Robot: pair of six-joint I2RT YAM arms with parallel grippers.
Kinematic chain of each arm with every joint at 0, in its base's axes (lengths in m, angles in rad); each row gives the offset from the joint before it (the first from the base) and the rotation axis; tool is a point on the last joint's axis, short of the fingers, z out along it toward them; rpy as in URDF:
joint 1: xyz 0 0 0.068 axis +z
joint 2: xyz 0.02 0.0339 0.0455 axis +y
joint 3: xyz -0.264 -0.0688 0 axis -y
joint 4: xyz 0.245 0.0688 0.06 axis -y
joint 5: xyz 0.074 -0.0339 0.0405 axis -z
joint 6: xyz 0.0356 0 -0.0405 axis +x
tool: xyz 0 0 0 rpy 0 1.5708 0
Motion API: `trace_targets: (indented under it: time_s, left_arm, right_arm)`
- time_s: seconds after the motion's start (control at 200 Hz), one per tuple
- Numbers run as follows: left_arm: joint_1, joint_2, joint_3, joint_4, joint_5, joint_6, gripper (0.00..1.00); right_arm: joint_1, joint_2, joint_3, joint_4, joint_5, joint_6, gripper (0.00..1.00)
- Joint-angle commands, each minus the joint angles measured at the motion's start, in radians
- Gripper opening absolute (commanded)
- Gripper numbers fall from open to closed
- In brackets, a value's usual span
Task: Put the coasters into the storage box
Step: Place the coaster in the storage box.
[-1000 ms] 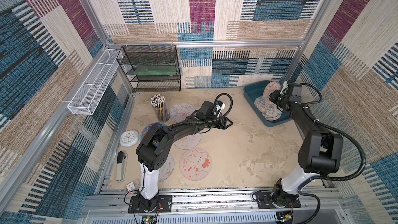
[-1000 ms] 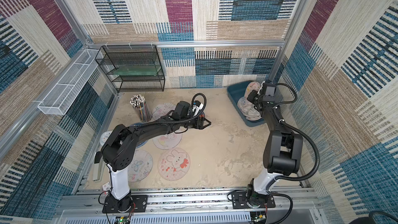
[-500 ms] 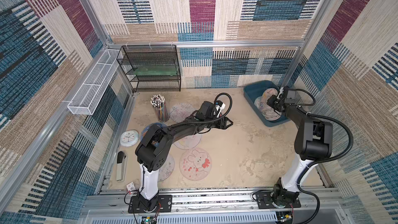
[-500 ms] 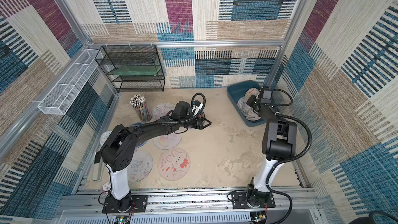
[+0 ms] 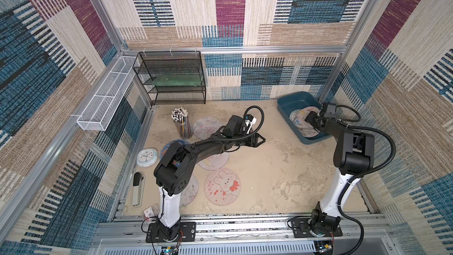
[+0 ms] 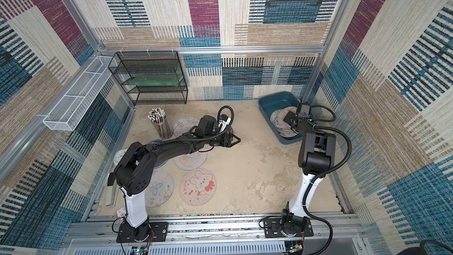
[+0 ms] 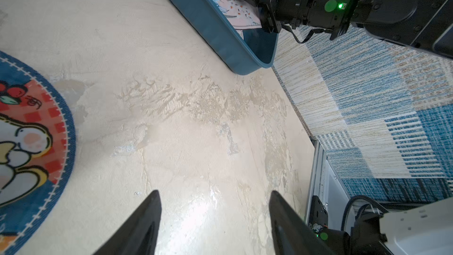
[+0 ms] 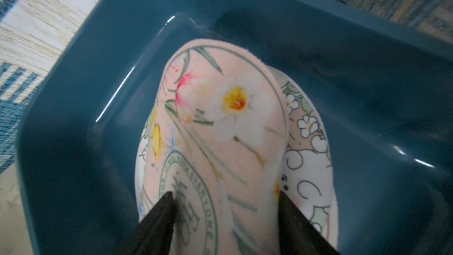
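Beside the right wall, at the far corner of the sandy table (image 5: 269, 172), sits the storage box (image 5: 288, 103), a dark teal tray holding a small pile of coasters; the uppermost is a pink floral coaster (image 8: 230, 123) overlapping a white one with blossoms (image 8: 308, 143). Over that pile hangs the right gripper (image 8: 224, 204), its jaws spread apart and clasping nothing, the tips just above the floral print. Well away from the box, toward mid-table, the left gripper (image 7: 214, 202) hovers over bare tabletop with jaws likewise parted and empty. Six coasters lie on the table around the left arm: a rabbit-printed coaster (image 5: 221, 187), a butterfly coaster (image 6: 159, 188) partly under the arm's shoulder, a pale coaster (image 6: 191, 159) beneath the forearm, a dark blue coaster (image 7: 29, 131), a blue-rimmed one with red checks under the wrist, and another pale one (image 5: 207, 127) next to a pencil cup (image 5: 181, 123). Farther from the box stand a white clock (image 5: 147, 157), a stapler (image 5: 137, 188), a black wire rack (image 5: 171, 79) and a white mesh basket (image 5: 105, 96).
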Motion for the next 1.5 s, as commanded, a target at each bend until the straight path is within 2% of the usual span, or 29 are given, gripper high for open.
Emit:
trace_targets:
  time_s: [0.0,0.14,0.24,0.376,0.581,0.881,1.057,1.312,1.497]
  left_arm:
    - [0.000,-0.004,-0.007,0.031,0.019,-0.003,0.69]
    - [0.000,-0.010,-0.012,0.028,0.009,0.002,0.69]
    - [0.000,-0.013,-0.013,0.020,0.000,0.005,0.69]
    - [0.001,-0.011,-0.015,0.012,-0.010,0.005,0.69]
    - [0.004,-0.014,-0.014,-0.003,-0.030,0.008,0.69]
    - [0.045,-0.066,-0.056,-0.118,-0.198,0.001,0.69]
    - [0.088,-0.099,-0.092,-0.184,-0.253,-0.003,0.69]
    - [0.126,-0.150,-0.169,-0.175,-0.254,-0.004,0.69]
    - [0.151,-0.177,-0.205,-0.172,-0.256,-0.005,0.69]
  right_arm:
    - [0.000,-0.017,0.006,-0.022,0.078,-0.030,0.77]
    - [-0.001,-0.049,-0.003,-0.036,0.130,-0.048,0.94]
    - [-0.007,-0.086,-0.015,-0.037,0.145,-0.058,1.00]
    - [-0.007,-0.133,-0.026,-0.040,0.135,-0.061,0.95]
    - [0.030,-0.216,-0.073,-0.020,0.064,-0.076,0.95]
    - [0.233,-0.334,-0.159,0.003,0.020,-0.084,0.95]
    - [0.347,-0.363,-0.166,-0.004,0.024,-0.079,0.95]
    - [0.289,-0.277,-0.106,-0.073,0.057,-0.032,0.95]
    - [0.223,-0.188,-0.100,-0.068,-0.050,-0.063,0.95]
